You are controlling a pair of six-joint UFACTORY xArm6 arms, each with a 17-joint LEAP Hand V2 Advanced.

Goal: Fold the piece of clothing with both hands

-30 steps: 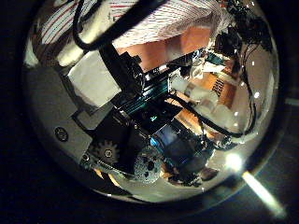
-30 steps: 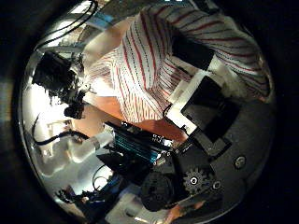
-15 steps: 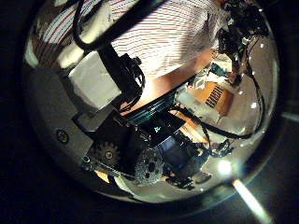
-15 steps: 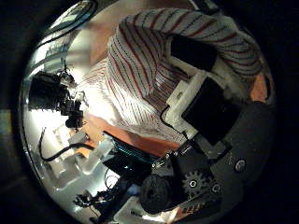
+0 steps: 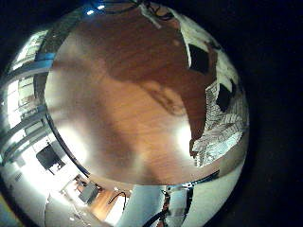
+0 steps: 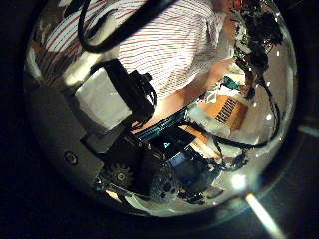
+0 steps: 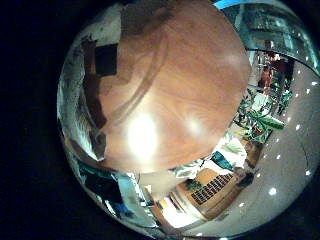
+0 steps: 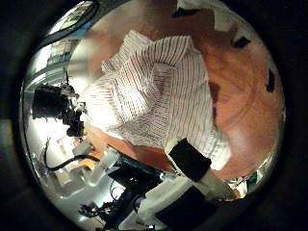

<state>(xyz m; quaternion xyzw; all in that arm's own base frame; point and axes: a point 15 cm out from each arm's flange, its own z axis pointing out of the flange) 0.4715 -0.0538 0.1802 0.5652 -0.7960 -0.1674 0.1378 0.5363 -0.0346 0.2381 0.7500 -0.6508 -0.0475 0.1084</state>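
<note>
The striped piece of clothing (image 8: 159,91) lies bunched on the wooden table (image 8: 241,96) in the right thumb side palm view. One finger (image 8: 192,159) of my right hand rests at its hem, and the hand looks open. My left hand (image 8: 58,106) shows at the cloth's far edge. In the left thumb side palm view the clothing (image 6: 159,40) is close, and my left hand's finger (image 6: 110,95) curls against it. The clothing also shows beside finger parts in the left little finger side palm view (image 5: 222,132) and in the right little finger side palm view (image 7: 78,110).
My right hand (image 6: 254,35) shows past the cloth in the left thumb side palm view. Room furniture stands beyond the table edge (image 7: 215,185).
My right hand's fingers have left the middle of its thumb side view and the clothing now looks farther from that palm. The clothing fills more of the left thumb side view.
</note>
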